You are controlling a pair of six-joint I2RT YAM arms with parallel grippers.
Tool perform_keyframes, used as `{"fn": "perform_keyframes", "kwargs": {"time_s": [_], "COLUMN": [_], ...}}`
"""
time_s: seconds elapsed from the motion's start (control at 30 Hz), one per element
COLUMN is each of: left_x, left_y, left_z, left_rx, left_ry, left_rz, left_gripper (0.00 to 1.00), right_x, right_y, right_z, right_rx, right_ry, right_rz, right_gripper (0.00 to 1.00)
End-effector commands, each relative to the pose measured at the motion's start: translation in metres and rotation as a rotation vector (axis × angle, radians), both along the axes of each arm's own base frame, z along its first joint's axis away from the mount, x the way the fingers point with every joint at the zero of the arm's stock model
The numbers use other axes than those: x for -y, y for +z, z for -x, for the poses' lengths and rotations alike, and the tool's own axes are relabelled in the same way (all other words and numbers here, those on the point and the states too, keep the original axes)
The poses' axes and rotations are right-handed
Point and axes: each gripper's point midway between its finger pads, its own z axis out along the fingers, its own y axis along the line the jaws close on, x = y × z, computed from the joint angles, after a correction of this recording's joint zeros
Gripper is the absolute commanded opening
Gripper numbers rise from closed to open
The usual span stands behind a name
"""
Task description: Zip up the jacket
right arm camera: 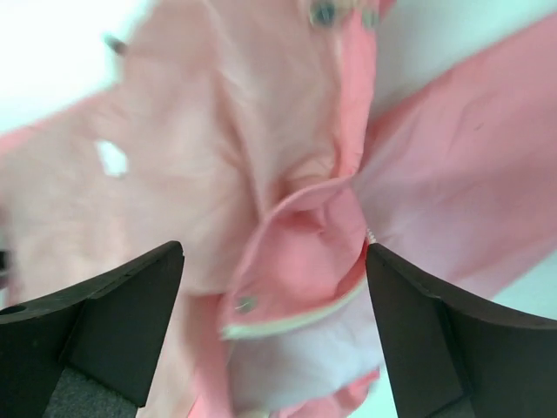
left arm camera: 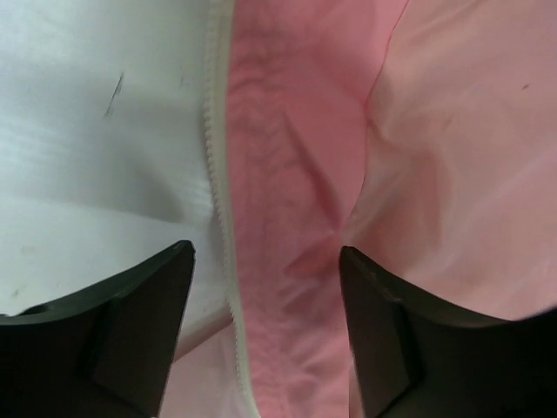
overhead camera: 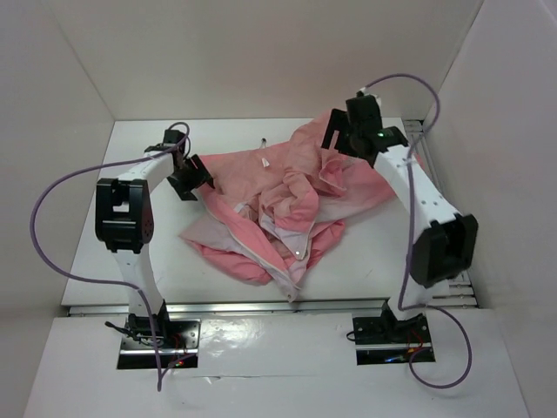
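Observation:
The salmon-pink jacket point(overhead camera: 278, 205) lies crumpled in the middle of the white table, its paler lining and a light zipper edge point(overhead camera: 277, 261) showing at the front. My left gripper point(overhead camera: 193, 178) is open at the jacket's left edge. In the left wrist view the zipper teeth point(left arm camera: 219, 174) run between its fingers, over pink fabric point(left arm camera: 296, 174). My right gripper point(overhead camera: 341, 135) is open above the jacket's far right part. In the right wrist view a folded pink flap point(right arm camera: 300, 261) with a snap point(right arm camera: 246, 304) and a pale edge lies between its fingers.
White walls enclose the table on the left, back and right. A small dark item point(overhead camera: 264, 139) lies on the table behind the jacket. Purple cables point(overhead camera: 52, 209) loop off both arms. The arm bases point(overhead camera: 157, 335) stand at the near edge.

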Motion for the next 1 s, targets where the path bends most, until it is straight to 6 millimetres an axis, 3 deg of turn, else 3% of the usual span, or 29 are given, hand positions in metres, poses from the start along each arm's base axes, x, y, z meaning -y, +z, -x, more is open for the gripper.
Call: {"fn": "perform_keyframes", "kwargs": {"time_s": [0.0,0.1,0.2,0.23,0.27,0.33,0.4,0.47,0.5,0.63,0.7,0.73,0.77,0.83,0.87,0.97], "left_x": [0.008,0.007,0.008,0.006,0.004,-0.002,-0.010,-0.010,-0.012,0.024,0.061,0.075,0.109,0.145,0.180,0.224], "left_y": [-0.002,-0.014,-0.016,-0.013,-0.008,0.002,0.038,0.069,0.105,0.183,0.209,0.210,0.215,0.216,0.206,0.181], "left_z": [-0.025,-0.031,-0.042,-0.046,-0.050,-0.053,-0.063,-0.068,-0.072,-0.067,-0.058,-0.048,-0.034,-0.018,0.004,0.038], "left_rx": [0.042,0.026,0.035,0.046,0.057,0.068,0.155,0.217,0.296,0.478,0.552,0.536,0.547,0.545,0.516,0.476], "left_ry": [-0.024,0.004,0.004,0.009,0.012,0.027,0.009,-0.013,-0.049,-0.227,-0.371,-0.429,-0.521,-0.649,-0.750,-0.884], "left_rz": [0.019,0.018,0.019,0.009,0.001,-0.031,-0.083,-0.116,-0.139,-0.223,-0.268,-0.275,-0.271,-0.266,-0.243,-0.253], "left_gripper": [0.77,0.70,0.55,0.48,0.28,0.14,0.00,0.00,0.00,0.00,0.00,0.00,0.00,0.00,0.00,0.00], "right_x": [0.017,0.021,0.024,0.024,0.022,0.013,0.000,-0.012,-0.013,-0.026,-0.026,-0.022,-0.023,-0.007,-0.003,0.020], "right_y": [0.082,0.110,0.127,0.131,0.135,0.142,0.149,0.144,0.154,0.157,0.149,0.154,0.159,0.154,0.155,0.147], "right_z": [0.027,0.042,0.049,0.052,0.052,0.053,0.053,0.048,0.046,0.045,0.046,0.046,0.049,0.046,0.050,0.049], "right_rx": [0.168,0.217,0.251,0.261,0.268,0.277,0.278,0.254,0.271,0.275,0.264,0.281,0.297,0.291,0.290,0.286], "right_ry": [-0.026,-0.027,-0.028,-0.028,-0.017,0.017,0.058,0.092,0.092,0.124,0.124,0.119,0.129,0.092,0.089,0.039], "right_rz": [-0.004,-0.020,-0.031,-0.034,-0.045,-0.046,-0.044,-0.035,-0.041,-0.051,-0.048,-0.057,-0.069,-0.076,-0.096,-0.121], "right_gripper": [0.93,0.93,0.94,0.94,0.94,0.94,0.94,0.94,0.94,0.94,0.94,0.96,0.96,0.96,0.96,0.96]}}
